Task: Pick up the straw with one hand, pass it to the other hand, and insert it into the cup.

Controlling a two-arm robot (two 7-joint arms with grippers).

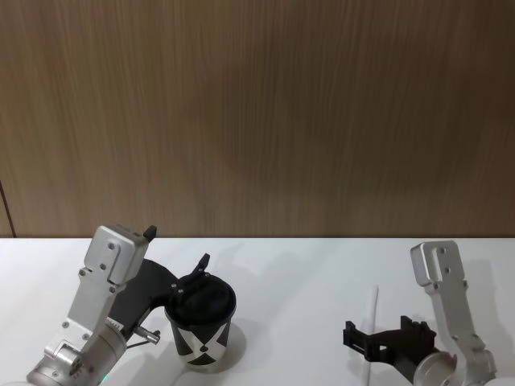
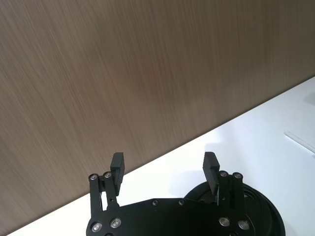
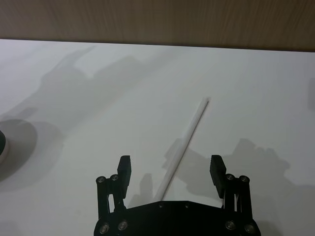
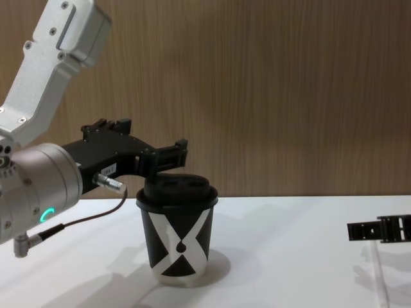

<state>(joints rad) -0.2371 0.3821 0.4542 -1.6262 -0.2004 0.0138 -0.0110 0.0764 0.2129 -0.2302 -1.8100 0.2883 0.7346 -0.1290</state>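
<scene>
The white straw lies flat on the white table, to the right of the cup. My right gripper hovers low over the straw's near end, open, with the straw running between its fingers and touching neither. The black cup, with a white X and a domed lid, stands upright at the front left. My left gripper is just above the lid, open and holding nothing. The straw also shows far off in the left wrist view.
A wood-panelled wall rises behind the table's far edge. A grey cable with a metal plug hangs from the left wrist beside the cup. Bare white tabletop lies between the cup and the straw.
</scene>
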